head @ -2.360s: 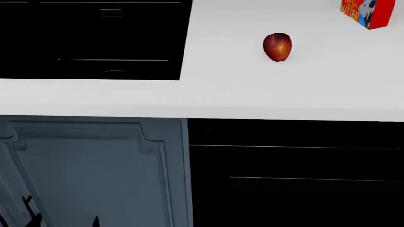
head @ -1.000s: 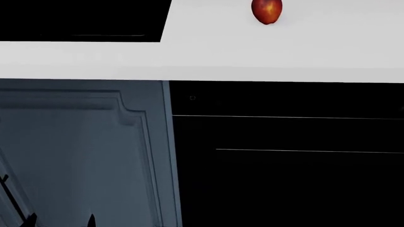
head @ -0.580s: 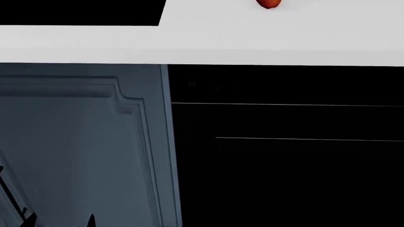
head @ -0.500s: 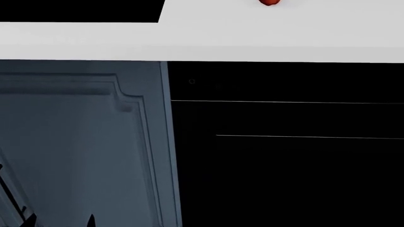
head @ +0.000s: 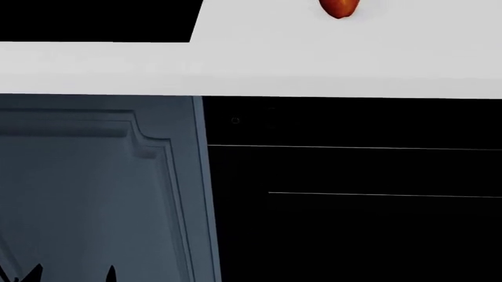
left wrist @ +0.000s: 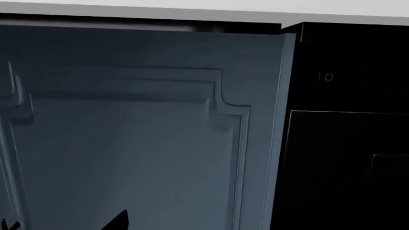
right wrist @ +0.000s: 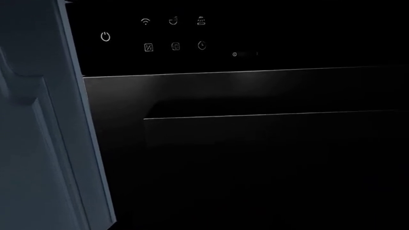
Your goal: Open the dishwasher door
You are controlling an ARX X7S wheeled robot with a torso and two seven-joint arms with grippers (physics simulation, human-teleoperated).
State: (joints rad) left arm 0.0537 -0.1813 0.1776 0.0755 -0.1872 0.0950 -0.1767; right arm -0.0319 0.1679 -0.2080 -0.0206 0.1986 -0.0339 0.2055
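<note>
Downward-shifted since before, dishwasher door is cut off at right.

Left gripper: only two dark fingertips show at the head view's lower edge, spread apart
Right gripper: out of sight in every view

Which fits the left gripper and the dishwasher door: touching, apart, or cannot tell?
Apart. In the head view the left gripper sits before the blue-grey cabinet door, well aside from the dishwasher door.

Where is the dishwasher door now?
In the head view, the dishwasher door fills the lower right, directly under the white counter and right of the blue-grey cabinet door.
</note>
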